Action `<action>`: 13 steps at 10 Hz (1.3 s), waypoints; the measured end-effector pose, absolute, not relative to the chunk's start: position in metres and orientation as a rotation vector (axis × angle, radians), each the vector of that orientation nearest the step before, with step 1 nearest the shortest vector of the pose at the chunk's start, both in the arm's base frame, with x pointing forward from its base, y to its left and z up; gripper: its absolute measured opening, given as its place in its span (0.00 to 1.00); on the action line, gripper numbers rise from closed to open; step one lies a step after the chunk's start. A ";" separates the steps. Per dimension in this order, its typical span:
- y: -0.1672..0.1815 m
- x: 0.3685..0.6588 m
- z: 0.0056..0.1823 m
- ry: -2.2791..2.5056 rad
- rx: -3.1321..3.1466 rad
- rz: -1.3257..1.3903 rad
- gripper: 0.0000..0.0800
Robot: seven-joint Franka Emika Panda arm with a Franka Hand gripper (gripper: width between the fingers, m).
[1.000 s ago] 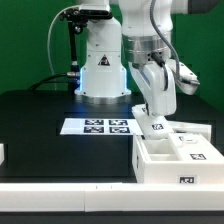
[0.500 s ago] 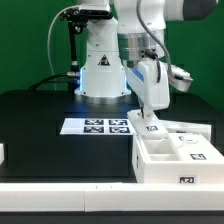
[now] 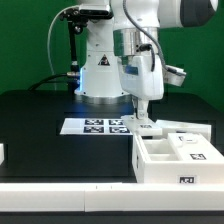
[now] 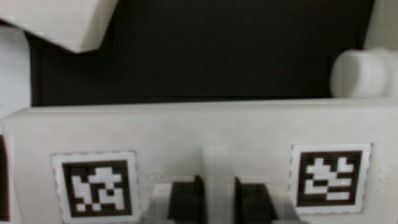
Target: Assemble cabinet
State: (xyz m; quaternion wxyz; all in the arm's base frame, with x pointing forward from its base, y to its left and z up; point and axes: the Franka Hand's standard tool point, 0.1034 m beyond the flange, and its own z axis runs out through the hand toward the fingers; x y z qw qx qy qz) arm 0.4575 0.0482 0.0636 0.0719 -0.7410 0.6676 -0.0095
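In the exterior view my gripper (image 3: 141,116) hangs over the back left corner of the white cabinet body (image 3: 176,160), an open box with compartments and small tags. It is shut on a white tagged cabinet panel (image 3: 146,125). The wrist view shows that panel (image 4: 196,125) close up, with one black-and-white tag on each side. My gripper (image 4: 215,198) pinches a thin white ridge of it between the dark fingers (image 4: 185,203). The panel's lower edge shows above the box wall.
The marker board (image 3: 98,126) lies flat on the black table, left of the gripper. The white robot base (image 3: 100,70) stands behind it. A small white part (image 3: 2,153) sits at the exterior view's left edge. Another white piece (image 4: 63,25) and a rounded white part (image 4: 365,70) show beyond the panel.
The arm has swung toward the exterior view's left, carrying the tagged panel with it along the box's back corner. The jaws stayed shut.
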 end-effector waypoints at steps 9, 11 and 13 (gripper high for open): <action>0.053 0.464 0.056 2.035 -2.213 0.043 0.08; 0.059 0.465 0.056 2.040 -2.200 0.122 0.08; 0.062 0.464 0.058 2.041 -2.195 0.132 0.08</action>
